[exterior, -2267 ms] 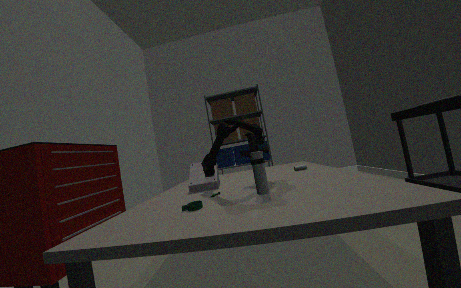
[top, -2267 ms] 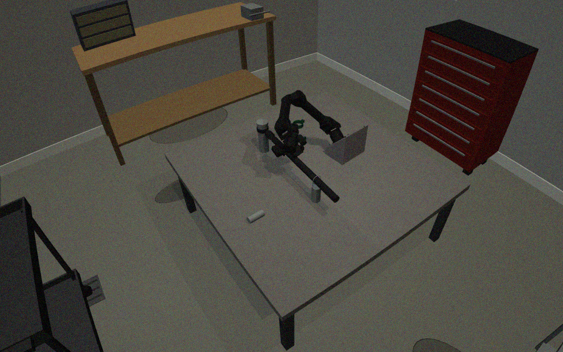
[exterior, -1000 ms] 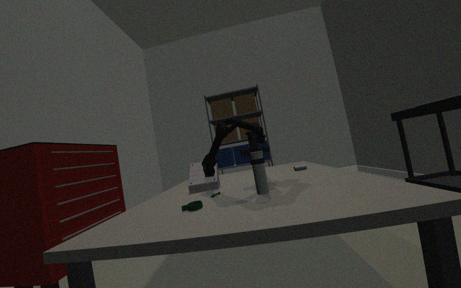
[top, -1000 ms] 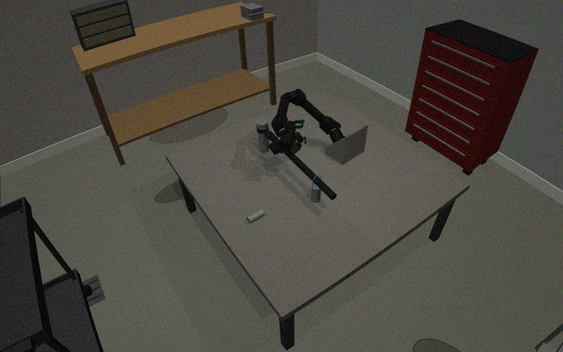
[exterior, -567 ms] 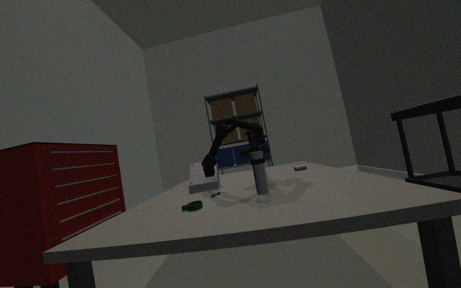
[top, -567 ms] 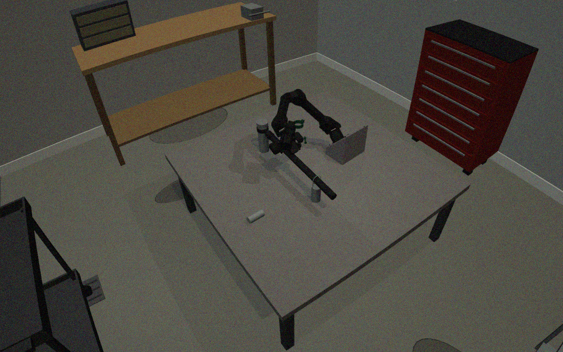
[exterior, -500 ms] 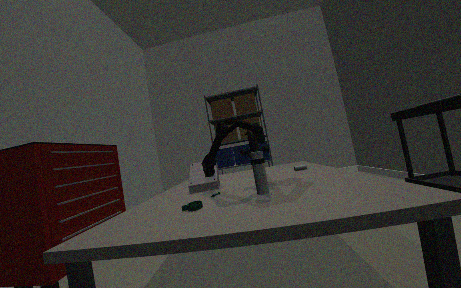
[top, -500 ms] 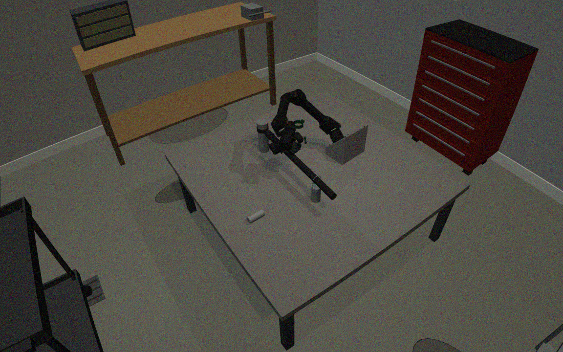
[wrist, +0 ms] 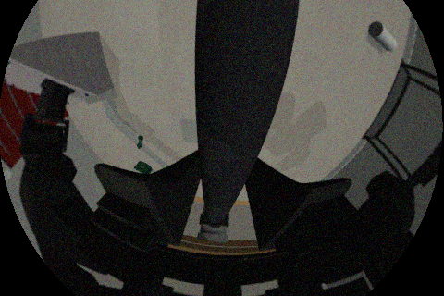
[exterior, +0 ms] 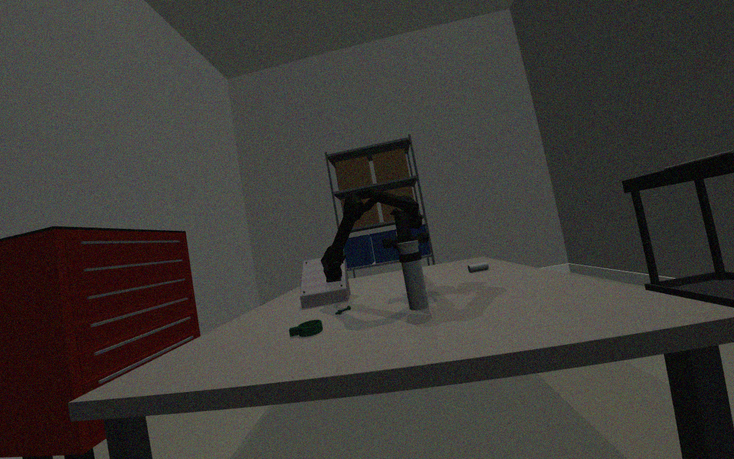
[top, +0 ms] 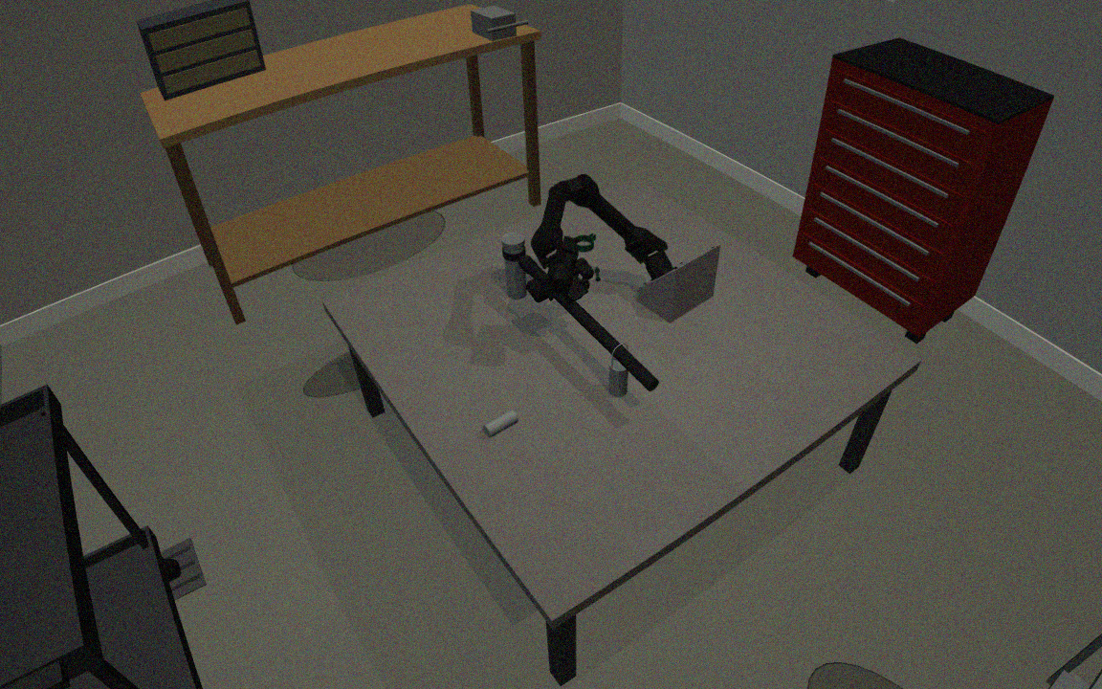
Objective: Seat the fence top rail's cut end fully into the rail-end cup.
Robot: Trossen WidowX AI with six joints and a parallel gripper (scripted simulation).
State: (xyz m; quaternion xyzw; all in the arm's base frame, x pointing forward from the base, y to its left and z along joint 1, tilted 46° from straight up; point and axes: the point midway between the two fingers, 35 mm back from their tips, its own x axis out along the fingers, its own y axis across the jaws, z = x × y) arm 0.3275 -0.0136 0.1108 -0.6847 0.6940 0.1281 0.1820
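The dark rail [top: 602,333] [wrist: 247,55] runs through the loop cap [top: 612,355] on the small post [top: 617,382]. The big post [top: 517,282] [exterior: 415,285] stands upright, with the black brace band [top: 513,254] [exterior: 410,257] around it just below the pale post cap [top: 512,239] [exterior: 408,245]. My gripper [top: 551,287] [wrist: 224,153] is shut on the rail near its post-side end. The rail's far end meets the dark rail-end cup [wrist: 215,219] in front of the post. How deep it sits in the cup is hidden.
A grey box-like panel [top: 692,287] [exterior: 323,298] stands by the arm's base. A green clamp-like ring [exterior: 307,328] and a small green bolt-like part [exterior: 343,310] lie behind the gripper. A short pale tube [top: 500,423] [exterior: 478,267] [wrist: 388,43] lies on the table.
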